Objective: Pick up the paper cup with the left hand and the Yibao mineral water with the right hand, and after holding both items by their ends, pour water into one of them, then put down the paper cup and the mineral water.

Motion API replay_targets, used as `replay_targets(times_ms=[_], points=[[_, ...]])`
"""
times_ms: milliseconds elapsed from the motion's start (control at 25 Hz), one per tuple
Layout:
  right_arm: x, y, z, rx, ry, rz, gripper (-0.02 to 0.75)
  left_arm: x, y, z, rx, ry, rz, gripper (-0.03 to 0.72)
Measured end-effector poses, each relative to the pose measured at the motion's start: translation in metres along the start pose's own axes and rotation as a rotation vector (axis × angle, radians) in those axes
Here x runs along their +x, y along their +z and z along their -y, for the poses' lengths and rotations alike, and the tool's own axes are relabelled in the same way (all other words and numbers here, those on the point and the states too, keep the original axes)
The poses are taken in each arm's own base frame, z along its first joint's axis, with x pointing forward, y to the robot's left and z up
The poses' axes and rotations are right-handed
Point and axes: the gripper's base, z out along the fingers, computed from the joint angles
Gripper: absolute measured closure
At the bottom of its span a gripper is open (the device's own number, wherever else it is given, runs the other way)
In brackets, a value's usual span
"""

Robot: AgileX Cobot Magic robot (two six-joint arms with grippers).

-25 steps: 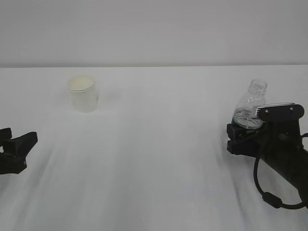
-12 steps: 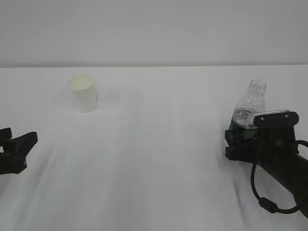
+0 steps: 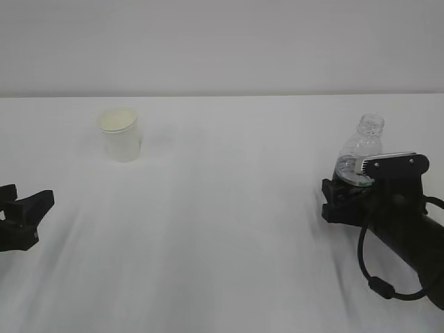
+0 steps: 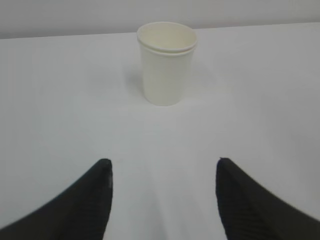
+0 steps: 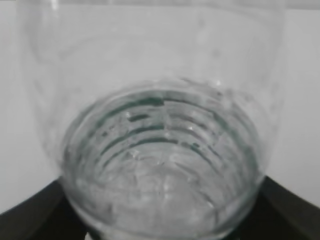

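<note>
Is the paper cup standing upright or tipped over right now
Upright. The paper cup stands on its base on the white table, open rim facing up, apart from the left gripper.

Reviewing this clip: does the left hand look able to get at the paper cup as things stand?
Probably yes. The left hand has its jaws open and aimed at the upright paper cup, with only bare table between them. It is not at the cup yet.

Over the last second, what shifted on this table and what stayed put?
The right hand sank a little and edged left around the lower part of the Yibao mineral water, which still stands in the same spot in the exterior view. Whether it grips the bottle is unclear. The paper cup and the open left hand stayed put.
</note>
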Motion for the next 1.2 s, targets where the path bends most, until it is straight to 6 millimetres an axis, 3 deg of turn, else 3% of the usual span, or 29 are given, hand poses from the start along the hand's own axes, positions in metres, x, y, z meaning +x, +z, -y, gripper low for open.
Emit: replay_targets(times_ms=[1200], points=[[-0.0006,0.0057,-0.0009,-0.002,0.0,-0.031,0.148,0.0003,0.0,0.0021,0.023,0.01,-0.003,0.221]])
